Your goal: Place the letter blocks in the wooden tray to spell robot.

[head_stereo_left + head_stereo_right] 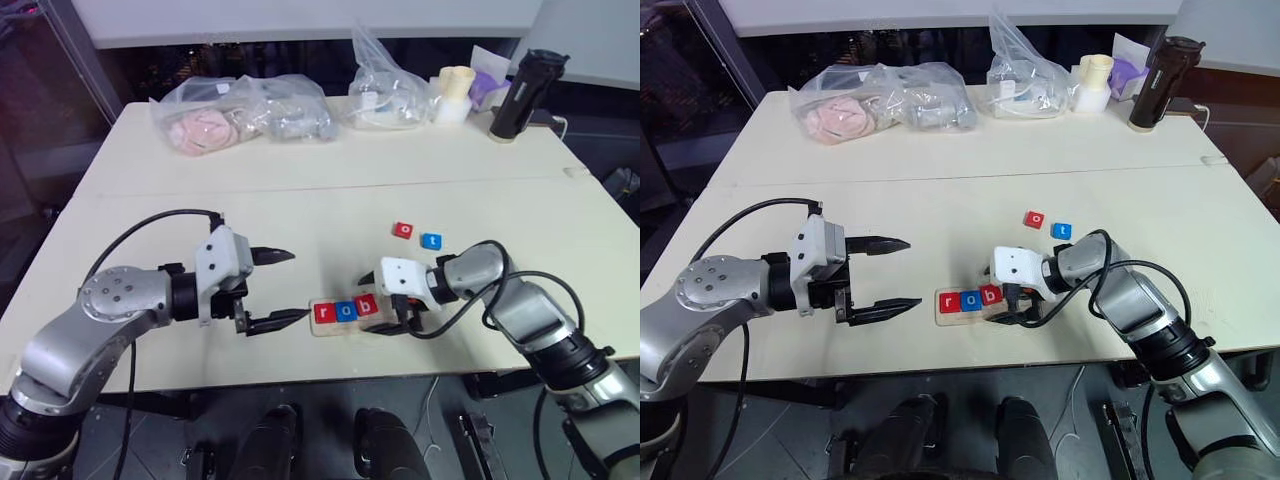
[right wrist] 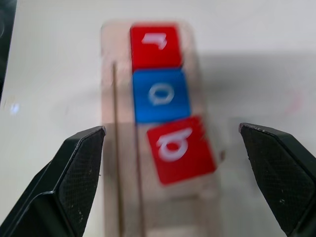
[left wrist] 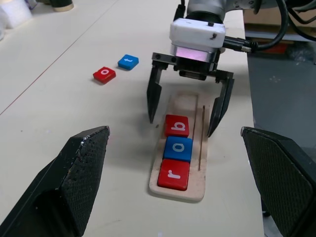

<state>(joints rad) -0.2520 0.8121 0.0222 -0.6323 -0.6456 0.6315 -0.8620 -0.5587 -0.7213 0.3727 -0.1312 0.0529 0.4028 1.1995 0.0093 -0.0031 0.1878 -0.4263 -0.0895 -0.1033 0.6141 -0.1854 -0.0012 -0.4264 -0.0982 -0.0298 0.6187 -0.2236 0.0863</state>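
**Three blocks in tray, two loose on table**

The long pale-wood tray (image 1: 345, 318) lies at lower centre of the cream table (image 1: 300, 200). It carries a red "r" block (image 3: 174, 174), a blue "o" block (image 3: 178, 148) and a red "b" block (image 3: 176, 125), the last slightly skewed. The right gripper (image 3: 185, 116) straddles the tray with fingers spread wide, gripping nothing. The left gripper (image 1: 285, 288) hangs left of the tray, fully spread, empty. A red "o" block (image 1: 403, 230) and blue "t" block (image 1: 431, 241) lie just beside each other, right of centre.
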